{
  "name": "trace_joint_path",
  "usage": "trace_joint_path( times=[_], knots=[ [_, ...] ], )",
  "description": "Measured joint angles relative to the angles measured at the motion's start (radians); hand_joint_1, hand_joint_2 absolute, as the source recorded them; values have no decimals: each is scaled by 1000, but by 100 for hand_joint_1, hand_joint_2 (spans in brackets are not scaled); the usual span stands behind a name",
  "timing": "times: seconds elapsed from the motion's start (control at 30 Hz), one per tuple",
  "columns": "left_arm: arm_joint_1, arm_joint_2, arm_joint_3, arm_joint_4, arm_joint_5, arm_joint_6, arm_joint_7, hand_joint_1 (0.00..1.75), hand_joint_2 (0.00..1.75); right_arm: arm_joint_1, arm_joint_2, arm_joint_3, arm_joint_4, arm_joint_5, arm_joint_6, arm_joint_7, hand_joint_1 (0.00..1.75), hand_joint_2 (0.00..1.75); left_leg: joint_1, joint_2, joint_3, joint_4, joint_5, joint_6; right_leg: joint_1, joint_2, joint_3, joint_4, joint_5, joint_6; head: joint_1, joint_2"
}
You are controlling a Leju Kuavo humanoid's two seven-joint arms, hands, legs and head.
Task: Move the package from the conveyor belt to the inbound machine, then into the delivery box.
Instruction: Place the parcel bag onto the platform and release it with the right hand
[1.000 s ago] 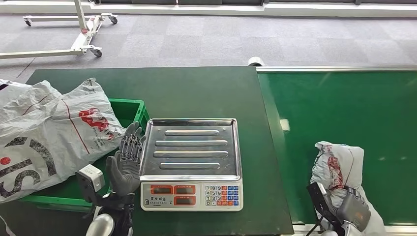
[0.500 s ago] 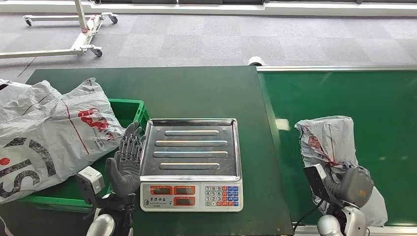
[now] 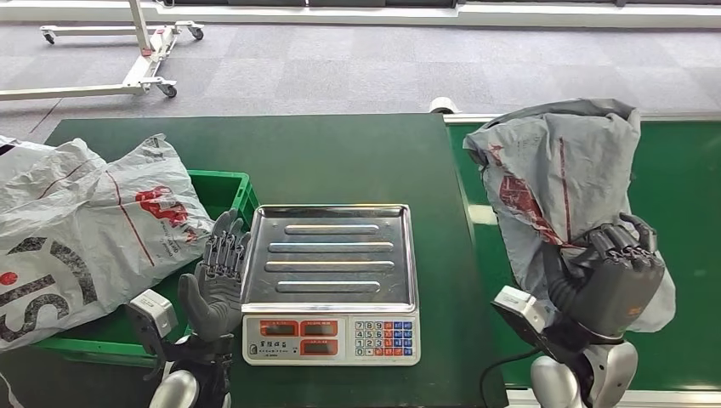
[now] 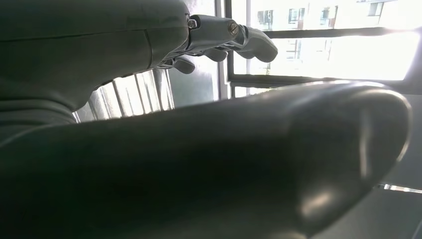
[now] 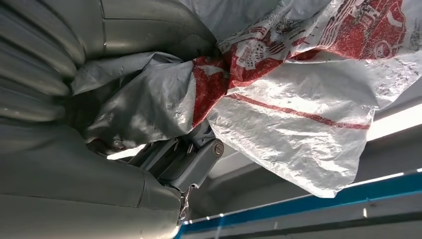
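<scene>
The head view looks from high on the robot forward and down, over the counter (image 3: 357,157), the scale (image 3: 332,272) and the conveyor belt (image 3: 680,170). The left wrist view sits very close behind the left hand (image 4: 199,149) and faces bright windows. The right wrist view sits close behind the right hand (image 5: 74,124). It shares the package (image 5: 298,109) with the head view (image 3: 553,178).

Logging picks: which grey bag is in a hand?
The bag on the right, over the belt: the right hand grips it. The left bags lie on the green crate, untouched.
</scene>
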Motion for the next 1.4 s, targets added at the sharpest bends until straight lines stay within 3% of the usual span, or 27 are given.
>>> trace_joint_path(
  times=[0.13,0.27,0.43,0.57,0.6,0.7,0.73,0.97,1.2,1.3,1.4],
  knots=[
    [-6,0,0,3,0,-6,1,0,0,-33,-7,71,0,-102,106,-27,175,175,0,1,-1,0,0,0,0,1,0,0,0,0,0,0],
    [-34,-6,-1,24,0,-19,7,0,0,-134,4,192,106,-204,229,-72,175,175,0,2,-1,0,2,0,0,1,-1,0,2,0,0,0],
    [-71,-14,-7,71,4,-17,12,0,0,-311,74,373,311,-306,326,-99,175,175,1,2,-2,0,6,-2,1,1,-4,2,4,-3,0,0],
    [-79,-19,-11,89,13,3,4,0,0,-432,132,461,455,-398,411,-96,175,175,1,1,-3,0,6,-3,2,1,-5,2,4,-3,0,0],
    [-80,-19,-12,93,16,7,4,0,0,-462,144,476,495,-417,416,-102,131,175,1,1,-3,0,6,-3,2,1,-5,2,4,-3,0,0],
    [-80,-19,-15,103,19,12,-3,0,0,-535,169,509,605,-459,410,-131,0,44,1,1,-3,0,6,-3,2,1,-5,2,4,-3,0,0],
    [-80,-18,-17,108,19,13,-10,0,0,-552,176,518,638,-475,409,-141,0,0,1,1,-3,0,6,-3,2,1,-5,2,4,-3,0,0],
    [-61,-15,-18,126,19,31,-47,0,0,-603,194,528,799,-707,475,-179,0,0,1,0,-4,0,6,-3,1,0,-6,2,4,-3,0,0],
    [-36,-10,-18,114,-8,46,-60,0,0,-611,145,454,798,-840,489,-183,0,0,1,0,-4,0,6,-3,1,0,-7,2,5,-3,0,0],
    [-36,-9,-18,110,-46,106,-87,0,0,-608,117,417,751,-861,492,-169,0,0,1,0,-4,0,6,-3,1,0,-7,2,5,-3,0,0],
    [-34,-10,-15,76,-107,232,-109,0,0,-590,78,360,676,-890,484,-161,0,0,1,0,-4,0,6,-3,1,0,-7,2,5,-3,0,0]
  ],
)
